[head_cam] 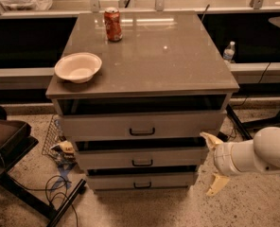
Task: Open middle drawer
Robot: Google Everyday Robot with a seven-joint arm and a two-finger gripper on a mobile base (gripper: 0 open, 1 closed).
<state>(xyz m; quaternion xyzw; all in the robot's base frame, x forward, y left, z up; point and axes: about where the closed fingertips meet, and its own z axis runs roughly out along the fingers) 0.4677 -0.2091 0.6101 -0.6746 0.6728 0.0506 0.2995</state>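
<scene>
End effector (214, 163) is hovering just beside the cabinet's right front corner, level with the middle drawer (140, 156), its two pale fingers (211, 139) standing well apart and gripping nothing. That spread is probably readying it for the small black handle (142, 162), sitting at the centre of the drawer front, off to its left. Three grey drawers are sitting stacked under the surface (178, 65), each carrying one handle; the middle one is lying between the top drawer (178, 126) and the bottom drawer (111, 181). One white bowl (78, 67) and one red can (113, 24) are resting apart on top.
</scene>
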